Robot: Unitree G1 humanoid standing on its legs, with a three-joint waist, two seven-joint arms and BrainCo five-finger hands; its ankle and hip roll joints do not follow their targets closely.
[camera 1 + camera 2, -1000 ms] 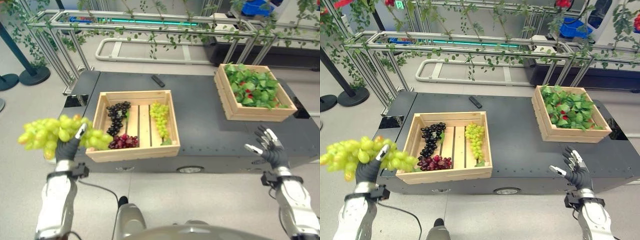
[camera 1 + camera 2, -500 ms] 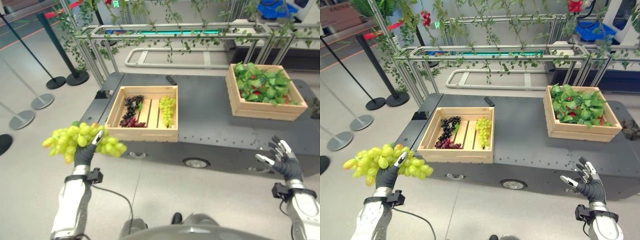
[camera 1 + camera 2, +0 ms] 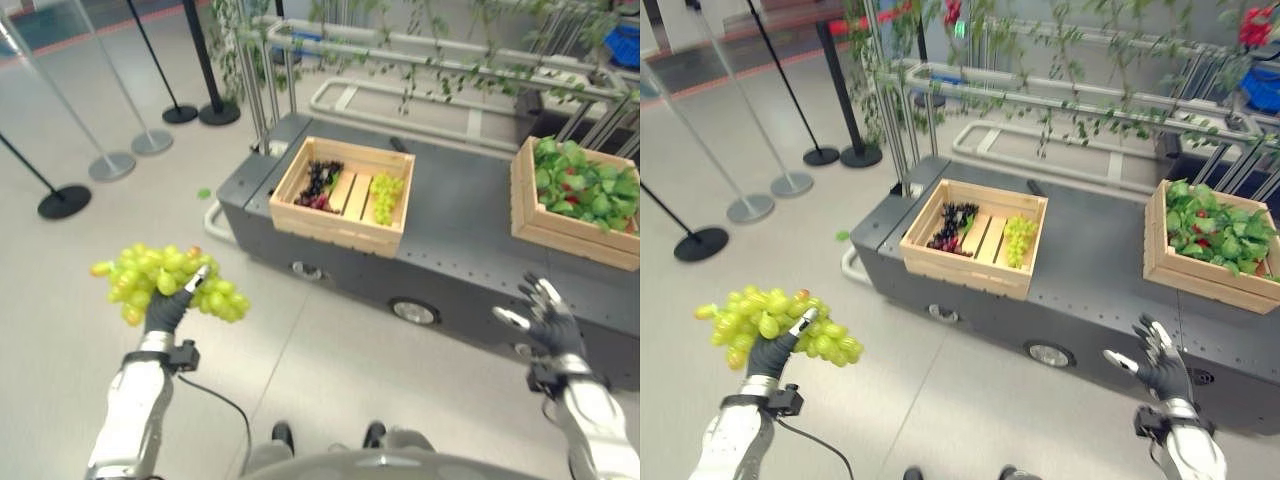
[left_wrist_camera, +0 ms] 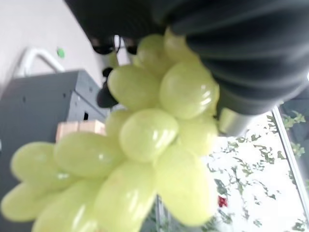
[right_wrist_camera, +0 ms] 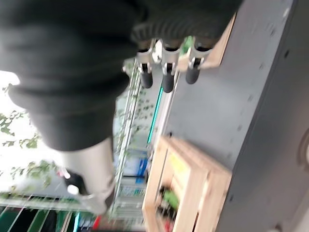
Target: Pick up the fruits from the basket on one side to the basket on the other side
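Two wooden crates stand well apart on the dark grey tabletop. Left crate: holds dark grapes on its left side and green grapes on its right. Right crate: filled with green leaves and small red fruits. Left hand: raised over the floor, near and left of the tabletop, fingers curled round a large bunch of green grapes, which spreads to both sides of the hand. Right hand: raised at the near right, in front of the tabletop's near edge, fingers spread and straight, holding nothing. Black stanchions stand on the floor at far left.
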